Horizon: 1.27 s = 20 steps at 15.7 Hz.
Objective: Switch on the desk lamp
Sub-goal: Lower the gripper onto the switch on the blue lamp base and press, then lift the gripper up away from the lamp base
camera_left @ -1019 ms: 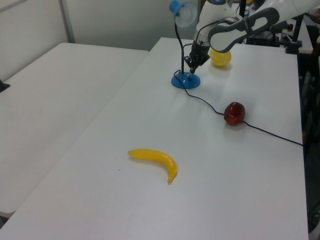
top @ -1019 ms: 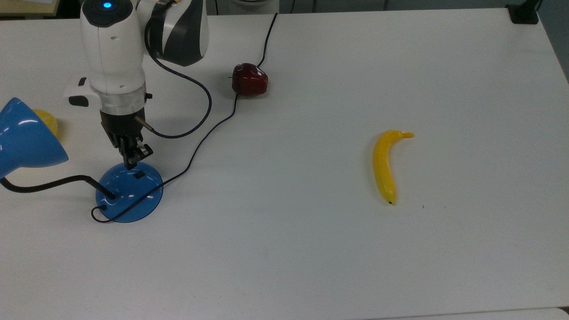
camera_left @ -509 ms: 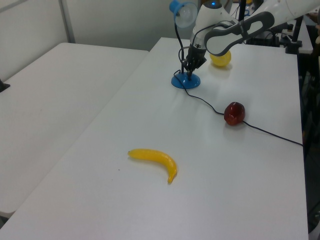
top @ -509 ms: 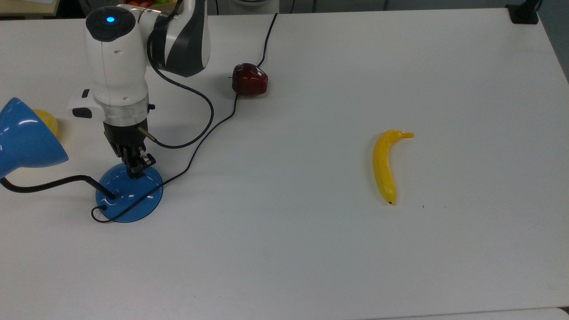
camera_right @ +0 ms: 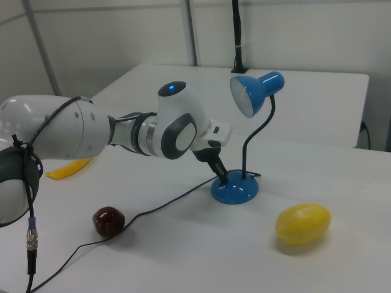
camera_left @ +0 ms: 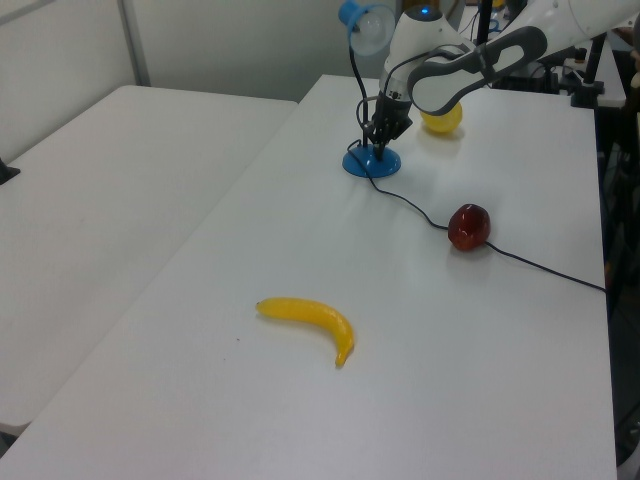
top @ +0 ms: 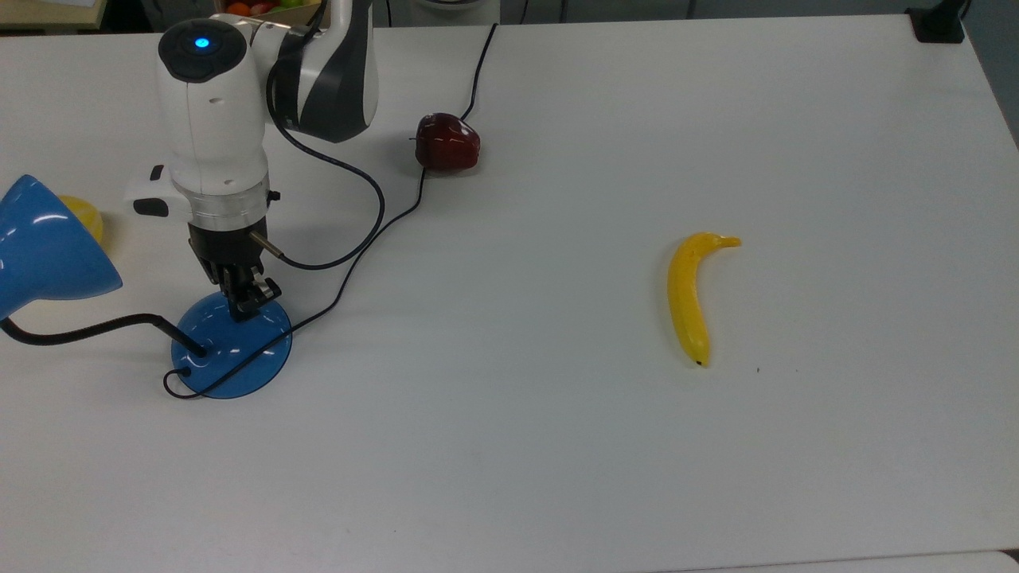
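At the top view's lower left we list the glossy blue desk lamp (top: 231,350), shade cropped; the black two-finger gripper (top: 245,312) hides its switch, fingers seemingly together, holding nothing. No writing legible.

- My fingers (top: 248,306) are down on the far edge of the lamp (top: 231,344) base, so the dome lies straight beneath me.
- At the top view's left, the bent neck and the blue shade hang over the desk (top: 557,446), blocking that side.
- The lamp's cord (top: 374,231) runs from the base past the apple (top: 447,142) to the top view's upper edge; it crosses any low path toward the apple.
- A yellow lemon (camera_right: 303,223) sits near the base, on the right view's right.
- The banana (top: 691,296) lies well apart at the top view's right, with broad bare desk between it and the lamp.
- The near desk, along the top view's lower edge, is open.
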### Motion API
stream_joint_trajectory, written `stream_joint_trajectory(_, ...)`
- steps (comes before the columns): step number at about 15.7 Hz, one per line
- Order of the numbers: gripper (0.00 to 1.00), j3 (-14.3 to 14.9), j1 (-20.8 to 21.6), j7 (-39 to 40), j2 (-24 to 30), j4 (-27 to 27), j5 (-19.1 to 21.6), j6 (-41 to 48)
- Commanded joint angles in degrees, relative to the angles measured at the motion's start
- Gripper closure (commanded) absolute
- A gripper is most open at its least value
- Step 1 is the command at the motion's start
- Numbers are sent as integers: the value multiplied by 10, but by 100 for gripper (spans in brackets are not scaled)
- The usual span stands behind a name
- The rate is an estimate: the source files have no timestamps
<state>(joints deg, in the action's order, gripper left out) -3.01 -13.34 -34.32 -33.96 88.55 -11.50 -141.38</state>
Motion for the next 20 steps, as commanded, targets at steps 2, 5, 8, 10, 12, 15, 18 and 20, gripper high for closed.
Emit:
stream_joint_trajectory(2, 100, 5, 6, -21, -11, -6, -20, -23)
stream_joint_trajectory(5, 100, 6, 6, -24, -20, -7, -23, -28)
stream_joint_trajectory(8, 100, 6, 5, -28, -20, -7, -26, -32)
stream_joint_trajectory(10, 100, 6, 5, -28, -20, -7, -29, -32)
stream_joint_trajectory(12, 100, 6, 6, -28, -19, -7, -30, -31)
stream_joint_trajectory(15, 100, 6, 3, -27, -4, -7, -27, -28)
stream_joint_trajectory(18, 100, 5, 5, -24, 26, -2, -26, -9)
stream_joint_trajectory(20, 100, -1, 8, -22, 42, -1, -24, 43)
